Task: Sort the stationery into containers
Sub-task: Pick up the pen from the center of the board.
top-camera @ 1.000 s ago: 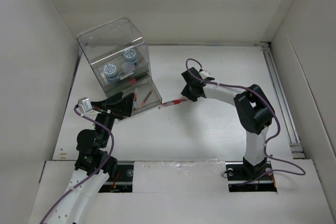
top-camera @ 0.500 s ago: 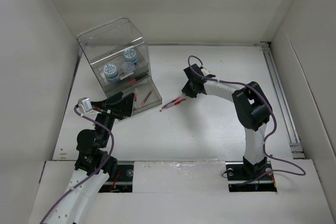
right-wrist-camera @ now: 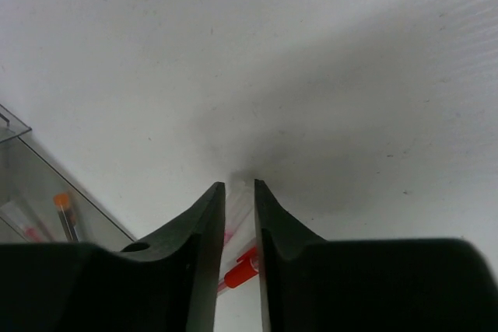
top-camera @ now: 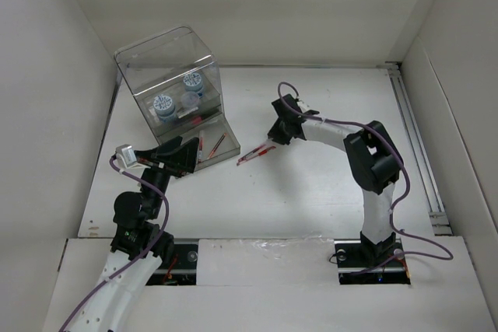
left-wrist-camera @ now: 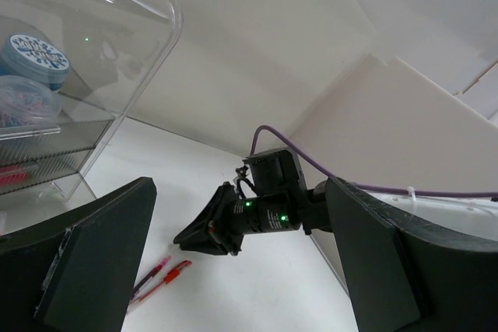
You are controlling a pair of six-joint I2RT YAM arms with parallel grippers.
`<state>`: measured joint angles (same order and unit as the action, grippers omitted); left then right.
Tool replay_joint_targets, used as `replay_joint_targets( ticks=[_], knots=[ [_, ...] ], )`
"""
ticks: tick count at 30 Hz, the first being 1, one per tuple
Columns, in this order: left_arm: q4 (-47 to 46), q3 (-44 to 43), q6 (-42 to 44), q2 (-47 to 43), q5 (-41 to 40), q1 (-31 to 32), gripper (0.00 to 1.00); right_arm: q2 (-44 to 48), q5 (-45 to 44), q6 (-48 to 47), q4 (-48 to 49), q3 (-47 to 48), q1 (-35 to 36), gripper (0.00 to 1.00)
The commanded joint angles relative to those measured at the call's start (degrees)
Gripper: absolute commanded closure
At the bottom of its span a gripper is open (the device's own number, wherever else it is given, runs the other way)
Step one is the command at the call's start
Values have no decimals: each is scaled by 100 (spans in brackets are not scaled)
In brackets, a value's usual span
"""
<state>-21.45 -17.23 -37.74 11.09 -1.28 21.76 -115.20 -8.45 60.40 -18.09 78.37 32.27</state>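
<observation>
The clear organiser box (top-camera: 175,87) stands at the back left with blue-and-white tubs (top-camera: 163,105) on its shelf and red pens (top-camera: 210,145) in its front drawer. Two red pens (top-camera: 255,153) lie side by side on the table right of the box. My right gripper (top-camera: 274,140) is down over their right end. In the right wrist view its fingers (right-wrist-camera: 202,239) press both sides of the pens (right-wrist-camera: 240,227). My left gripper (top-camera: 183,157) hangs wide open by the box's front corner, holding nothing; its wrist view shows the pens (left-wrist-camera: 159,277) and the right gripper (left-wrist-camera: 194,237).
White walls enclose the table on three sides. A metal rail (top-camera: 416,138) runs along the right edge. Purple cables (top-camera: 342,124) loop over both arms. The box's lower corner (right-wrist-camera: 31,192) shows at the left of the right wrist view.
My right gripper has narrowed onto the two pens and shifted slightly left; the pens swung to a steeper angle. The left arm has not moved.
</observation>
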Motion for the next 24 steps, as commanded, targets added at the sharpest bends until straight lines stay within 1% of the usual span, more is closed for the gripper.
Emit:
replay_joint_targets(
  ticks=[1, 4, 6, 7, 8, 9, 12, 15, 20, 22, 23, 24],
  knots=[
    [-298, 45, 12, 25, 32, 21, 12, -29, 89, 7, 51, 100, 104, 75],
    [-298, 45, 12, 25, 31, 21, 12, -29, 89, 7, 51, 161, 104, 83],
    [-298, 45, 12, -28, 84, 21, 12, -29, 36, 7, 51, 214, 42, 83],
    [-298, 45, 12, -28, 84, 21, 12, 23, 36, 7, 51, 214, 42, 80],
    [-298, 45, 12, -28, 32, 21, 12, 24, -16, 7, -27, 275, 42, 71],
    [-298, 45, 12, -28, 83, 21, 12, 24, -17, -54, -167, 415, 95, 58],
    [-298, 45, 12, -28, 32, 21, 12, 24, -17, -55, -283, 416, 148, 58],
    [-298, 45, 12, -28, 31, 21, 12, 172, -130, -55, -283, 171, 218, 58],
    [-298, 45, 12, -28, 84, 21, 12, 174, -26, -55, -344, 91, 218, 59],
    [-298, 45, 12, -28, 137, 21, 12, 112, 36, -55, -345, 144, 280, 64],
    [-298, 45, 12, -28, 137, 21, 12, 112, 36, -55, -345, 144, 332, 64],
    [-298, 45, 12, -28, 67, 21, 12, 42, 36, -55, -345, 213, 332, 66]
  ],
)
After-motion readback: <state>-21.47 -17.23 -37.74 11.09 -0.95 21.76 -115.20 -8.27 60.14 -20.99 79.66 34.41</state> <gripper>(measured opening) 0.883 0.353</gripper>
